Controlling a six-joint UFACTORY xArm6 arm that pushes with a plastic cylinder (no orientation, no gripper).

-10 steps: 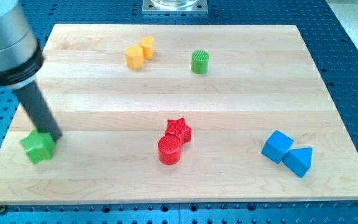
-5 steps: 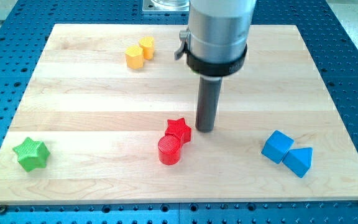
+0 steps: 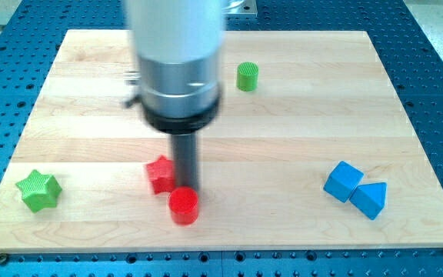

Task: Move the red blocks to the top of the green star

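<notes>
Pictured on a wooden board [image 3: 298, 131] over blue perforated table [image 3: 437, 61]: my tip [image 3: 184, 187], bare rod with no jaws to open or shut, planted between red star [image 3: 159, 174] at its left and red cylinder [image 3: 184, 206] just below, touching or nearly touching both. Well apart at far left, green star [image 3: 38, 190]. Near top, green cylinder [image 3: 247, 76]. At lower right, blue cube [image 3: 342, 181] touching blue wedge-shaped block [image 3: 370, 199].
</notes>
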